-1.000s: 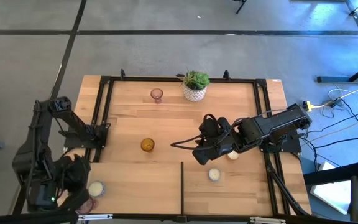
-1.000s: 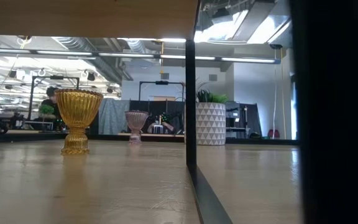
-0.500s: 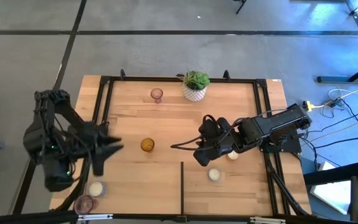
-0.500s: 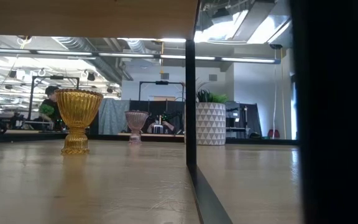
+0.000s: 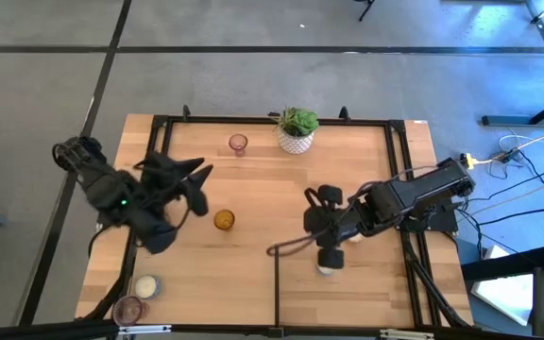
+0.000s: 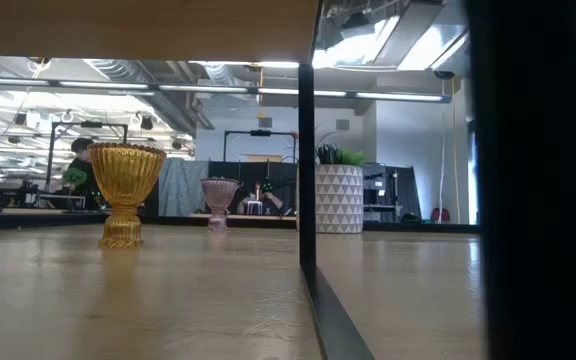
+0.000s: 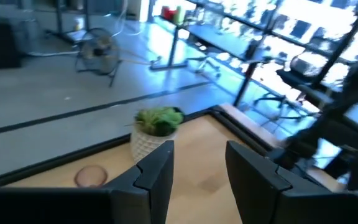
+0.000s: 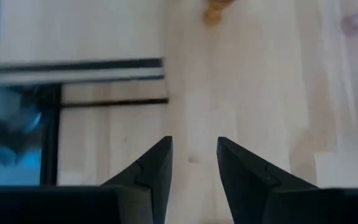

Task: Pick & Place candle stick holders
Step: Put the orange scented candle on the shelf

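Left gripper [image 5: 195, 181] empty, jaws parted, raised beside amber holder [image 5: 223, 220]; right gripper [image 5: 327, 257] jaws parted, positioned over cream holder [image 5: 326, 270] near table [image 5: 253, 274] front edge.

High view looks straight down on the whole bench [image 5: 253, 189]; low view sits at bench height, facing across. Both share the plant pot [image 5: 297, 129], upper centre.

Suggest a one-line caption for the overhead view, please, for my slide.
Both arms over the wooden table: left gripper open near the amber holder, right gripper open above a white holder.
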Controlling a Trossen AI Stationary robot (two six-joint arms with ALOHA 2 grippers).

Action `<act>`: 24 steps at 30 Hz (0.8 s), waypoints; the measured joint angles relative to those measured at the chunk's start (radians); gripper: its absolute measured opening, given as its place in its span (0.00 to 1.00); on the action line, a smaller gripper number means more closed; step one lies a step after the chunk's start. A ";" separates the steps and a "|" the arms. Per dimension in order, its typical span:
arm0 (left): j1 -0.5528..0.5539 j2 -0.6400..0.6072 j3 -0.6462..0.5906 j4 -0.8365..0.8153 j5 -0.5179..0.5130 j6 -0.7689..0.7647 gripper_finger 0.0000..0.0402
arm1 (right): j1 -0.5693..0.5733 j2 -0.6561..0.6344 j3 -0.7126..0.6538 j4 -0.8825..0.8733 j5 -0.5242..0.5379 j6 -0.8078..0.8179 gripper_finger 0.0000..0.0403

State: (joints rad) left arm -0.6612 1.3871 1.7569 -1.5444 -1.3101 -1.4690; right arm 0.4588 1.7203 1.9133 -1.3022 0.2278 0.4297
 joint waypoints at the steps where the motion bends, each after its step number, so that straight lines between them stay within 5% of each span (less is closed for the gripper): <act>1: 0.023 0.003 0.000 0.010 0.014 0.012 0.35 | 0.005 0.000 0.000 -0.001 -0.004 -0.025 0.32; 18: 0.182 0.087 -0.002 0.143 0.184 0.208 0.35 | -0.052 -0.042 -0.003 0.015 0.029 -0.270 0.32; 24: 0.203 0.086 -0.002 0.143 0.178 0.232 0.35 | -0.053 -0.124 -0.169 0.213 0.019 -0.268 0.32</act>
State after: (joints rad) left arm -0.4579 1.4731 1.7554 -1.4017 -1.1322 -1.2367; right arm 0.4059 1.5962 1.7438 -1.0890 0.2465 0.1622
